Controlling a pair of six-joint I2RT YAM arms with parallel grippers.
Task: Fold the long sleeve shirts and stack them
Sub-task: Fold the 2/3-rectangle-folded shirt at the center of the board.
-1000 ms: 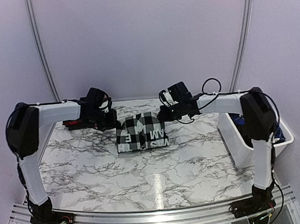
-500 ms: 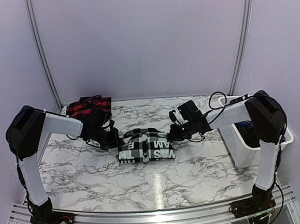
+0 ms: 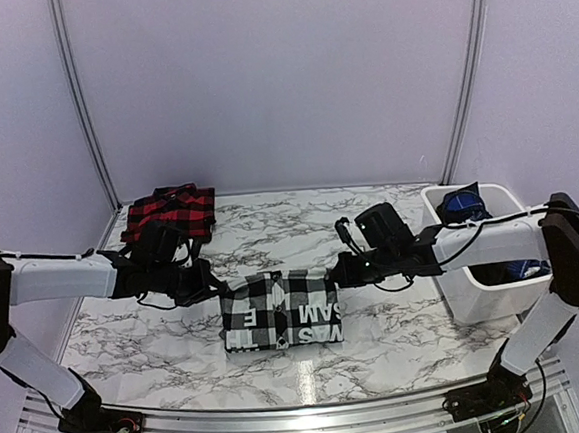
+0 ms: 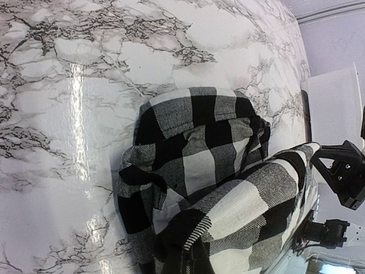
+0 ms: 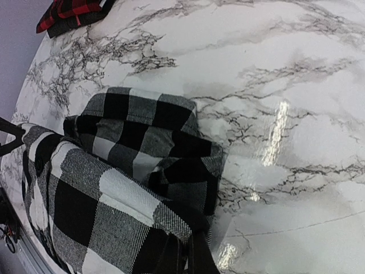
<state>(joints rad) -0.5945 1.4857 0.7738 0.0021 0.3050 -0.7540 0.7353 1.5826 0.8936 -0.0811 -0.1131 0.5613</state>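
The black-and-white shirt (image 3: 280, 311) lies folded on the marble table (image 3: 409, 332) at centre, white block letters showing along its near edge. The left gripper (image 3: 217, 285) and right gripper (image 3: 335, 271) are each clenched on fabric at its far corners. The red-and-black shirt (image 3: 172, 210) sits folded at the far-left corner, well apart.

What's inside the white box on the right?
A blue bundle pokes up inside the white bin. The right arm crosses over it, so whatever lies deeper is hidden.
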